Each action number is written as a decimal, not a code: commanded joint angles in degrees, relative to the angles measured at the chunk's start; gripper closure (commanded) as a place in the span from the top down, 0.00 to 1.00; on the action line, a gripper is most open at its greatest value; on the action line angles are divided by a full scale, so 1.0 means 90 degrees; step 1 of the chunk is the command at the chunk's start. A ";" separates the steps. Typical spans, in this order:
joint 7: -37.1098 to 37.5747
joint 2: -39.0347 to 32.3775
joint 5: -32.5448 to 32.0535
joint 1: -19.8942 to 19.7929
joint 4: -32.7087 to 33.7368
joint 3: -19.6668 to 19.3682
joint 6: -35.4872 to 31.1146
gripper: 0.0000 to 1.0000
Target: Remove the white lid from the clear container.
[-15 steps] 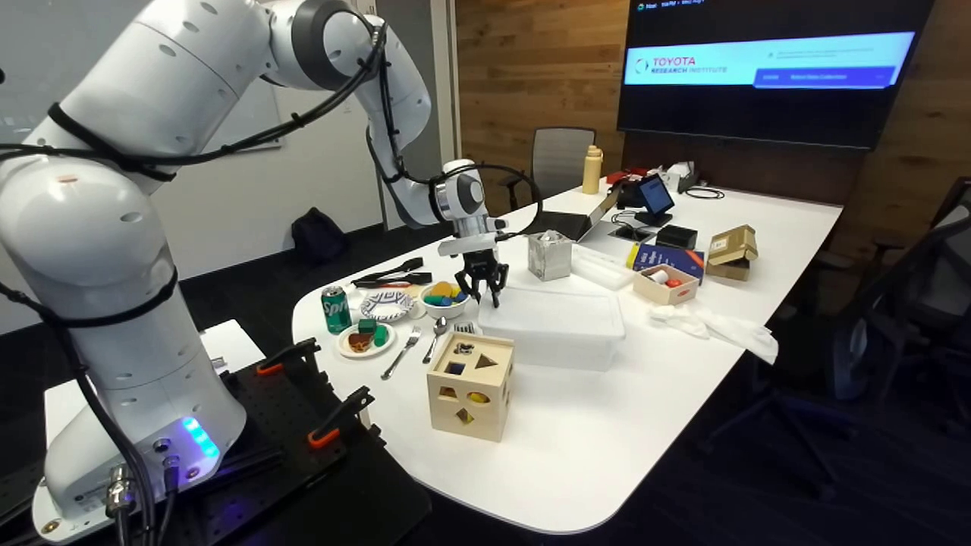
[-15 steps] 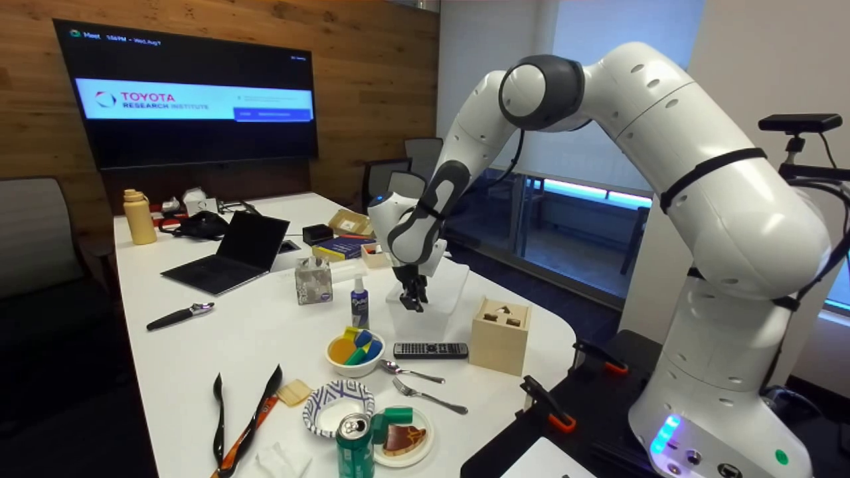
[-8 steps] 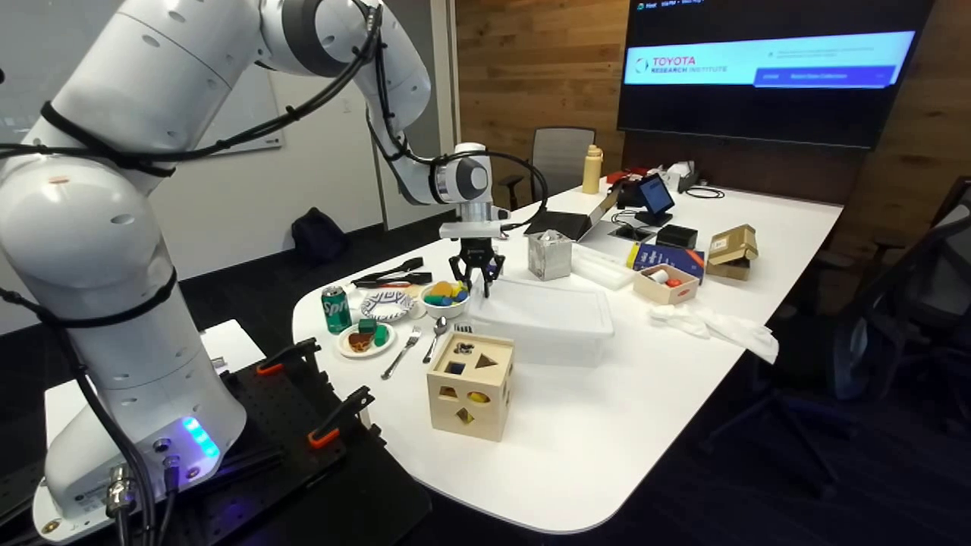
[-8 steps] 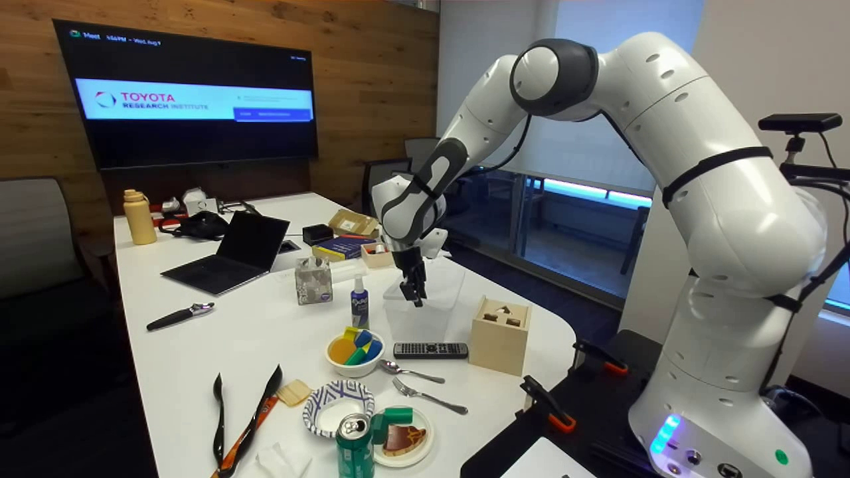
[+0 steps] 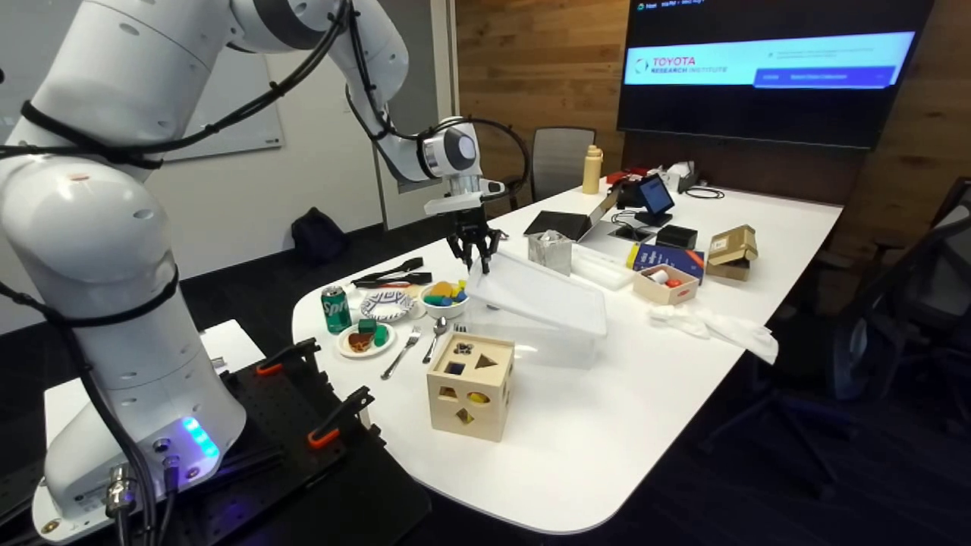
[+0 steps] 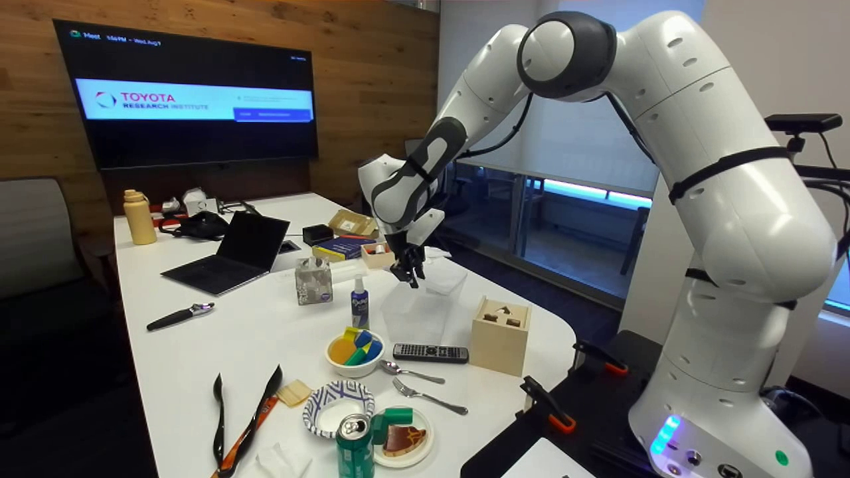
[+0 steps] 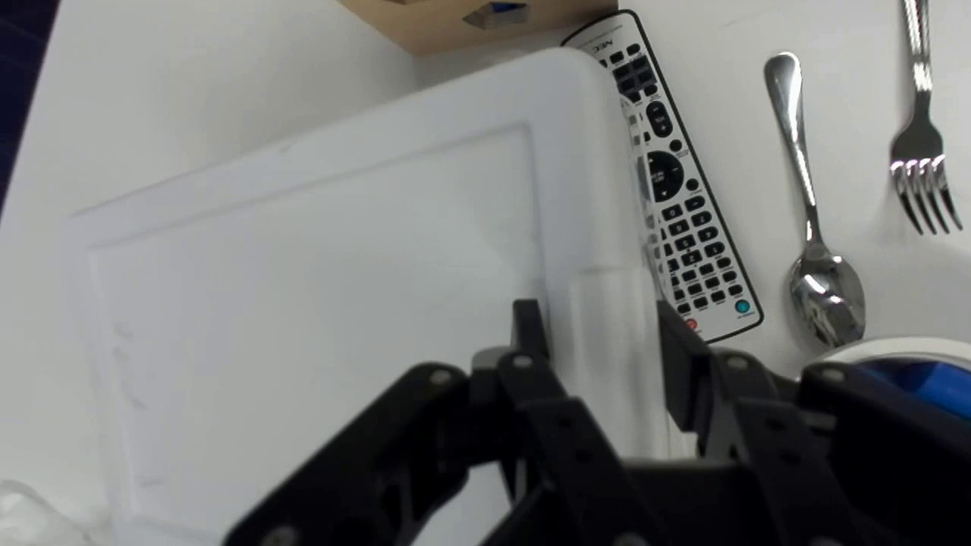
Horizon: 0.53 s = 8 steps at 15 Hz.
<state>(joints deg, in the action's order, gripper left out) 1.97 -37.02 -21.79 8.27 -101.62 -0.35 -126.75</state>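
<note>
Large thin rectangular white plastic lid (image 5: 540, 294): one, tilted; the short end you hold is raised, the opposite end sits low over the low see-through plastic container (image 5: 557, 352).
Jaws: one pair, drawn in on the lid's rim, one jaw over its flat face and one outside it, so you have that edge pinched.
Container: one, level on the white counter (image 5: 584, 462), a wedge of space showing between its rim and the lid at your end.
Tan wooden cube with cut-out holes (image 5: 468, 398): one, near the container's corner; in an exterior view you see a narrow strip of counter between them.
Long remote control with black buttons (image 7: 709, 250): one, just beside the container's end under your raised edge; in the wrist view the lid covers part of it.
Shiny metal spoon (image 7: 827, 292) and fork (image 7: 919, 144): one each, lying apart, on the far side of the remote from the container.
Round white bowl (image 6: 344, 370) with coloured pieces (image 6: 342, 350): one bowl, near your raised edge.
Purple spray bottle (image 6: 359, 305): one, upright beside the container's long side, with one grey-patterned tissue box (image 6: 313, 282) standing farther off.
Counter edges: the long edge and the rounded end lie well apart from the container, with your broadest stretch of white surface between.
</note>
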 commanded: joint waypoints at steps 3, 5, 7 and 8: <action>0.2230 0.0682 -0.0688 0.0827 -0.0641 -0.0627 0.0085 0.13; 0.3113 0.0865 -0.0927 0.1043 -0.0861 -0.0788 0.0115 0.13; 0.3985 0.1017 -0.1132 0.1216 -0.1088 -0.0919 0.0143 0.13; 0.4418 0.1078 -0.1242 0.1285 -0.1184 -0.0971 0.0179 0.13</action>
<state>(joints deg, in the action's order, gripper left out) 31.91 -31.60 -30.33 17.27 -107.48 -7.12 -126.67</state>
